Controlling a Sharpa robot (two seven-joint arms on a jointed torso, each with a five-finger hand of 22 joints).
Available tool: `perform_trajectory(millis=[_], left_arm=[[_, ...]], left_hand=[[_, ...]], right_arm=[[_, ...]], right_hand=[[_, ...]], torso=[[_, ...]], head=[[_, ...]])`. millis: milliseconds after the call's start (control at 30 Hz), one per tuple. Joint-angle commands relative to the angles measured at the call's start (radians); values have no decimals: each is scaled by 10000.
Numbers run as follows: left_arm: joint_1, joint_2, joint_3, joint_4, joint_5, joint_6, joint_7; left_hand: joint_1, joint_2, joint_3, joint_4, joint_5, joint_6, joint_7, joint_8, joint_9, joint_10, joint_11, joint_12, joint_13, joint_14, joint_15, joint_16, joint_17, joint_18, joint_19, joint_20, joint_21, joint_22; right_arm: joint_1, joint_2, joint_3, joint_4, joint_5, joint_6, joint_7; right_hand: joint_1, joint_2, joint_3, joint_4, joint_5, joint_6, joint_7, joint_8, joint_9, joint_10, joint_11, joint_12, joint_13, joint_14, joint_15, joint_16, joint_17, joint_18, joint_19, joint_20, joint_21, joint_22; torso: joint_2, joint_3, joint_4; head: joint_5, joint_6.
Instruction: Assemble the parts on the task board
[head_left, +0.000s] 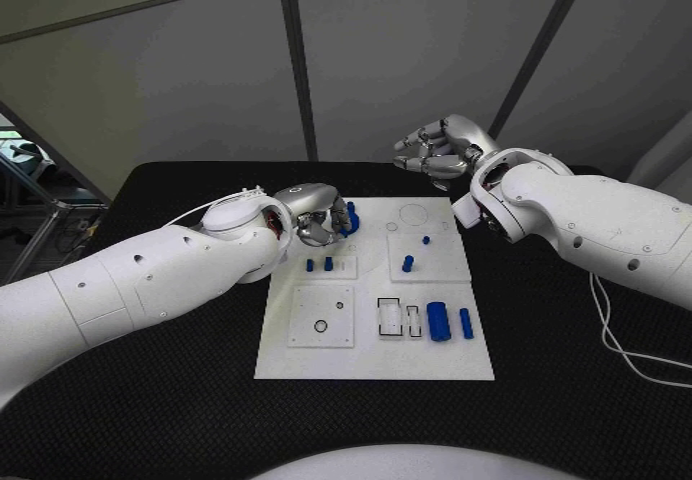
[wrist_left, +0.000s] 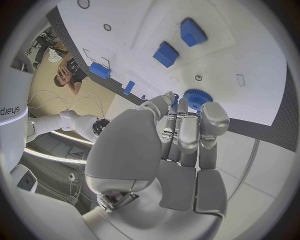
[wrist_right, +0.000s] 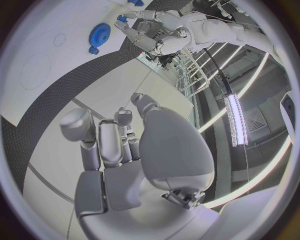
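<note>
The left hand (head_left: 310, 212) lies over the far left corner of the board (head_left: 433, 365), fingers curled down beside a blue gear (wrist_left: 197, 98). In the left wrist view the fingertips (wrist_left: 169, 97) hold a small blue piece, clear of the gear. In the head view the gear is mostly covered by the hand; only a strip of blue shows at the fingers.

The right hand (head_left: 441, 145) hangs above the table's far edge, beyond the board, fingers curled in with nothing in them. The right wrist view shows its fingers (wrist_right: 103, 140) bent over empty air, with the gear far off across the board.

On the board, two small blue blocks (head_left: 320, 265) stand just this side of the left hand. A short peg (head_left: 426, 240) and a taller peg (head_left: 408, 264) stand on the right half. Nearer the robot, a thick cylinder (head_left: 438, 321) and a thinner one (head_left: 466, 322) lie side by side, next to a black-outlined slot (head_left: 389, 316). Two dark rings (head_left: 319, 326) lie on the near left plate, too small to make out further.
</note>
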Motion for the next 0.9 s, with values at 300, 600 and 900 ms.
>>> perform_trajectory(millis=[300,600,900], left_arm=[[-29,-549,103,483,178,-79,-281],[-125,-895,107,532,372,67,-427],[-201,-895,107,457,404,169,-501]], left_hand=[[-78,-31,89,-2,-18,106,23,-69,-14,101,1,-39,10,15,-14,-45,-22,-889,105,6,94,48],[-100,-43,100,-2,-22,130,23,-72,-15,124,-1,-44,11,10,-15,-58,-61,-893,116,8,114,65],[-100,-43,100,-2,-22,130,23,-72,-15,124,-1,-44,11,10,-15,-58,-61,-893,116,8,114,65]], right_arm=[[14,-22,5,2,4,30,53],[11,-31,5,-2,4,30,61],[9,-48,5,5,4,29,61]], right_hand=[[-46,39,98,0,100,26,0,68,-8,17,-4,30,10,173,-70,-49,-1,67,-79,-6,-42,-2],[-45,36,107,0,122,26,0,70,-9,20,-3,32,11,175,-71,-49,4,68,-79,-7,-48,-9],[-46,32,118,1,151,26,0,73,-10,21,-3,31,7,174,-72,-60,-7,66,-73,-8,-48,-4]], torso=[[0,16,-13],[-1,17,4],[2,18,-23]], head=[[56,23],[88,42],[120,47]])
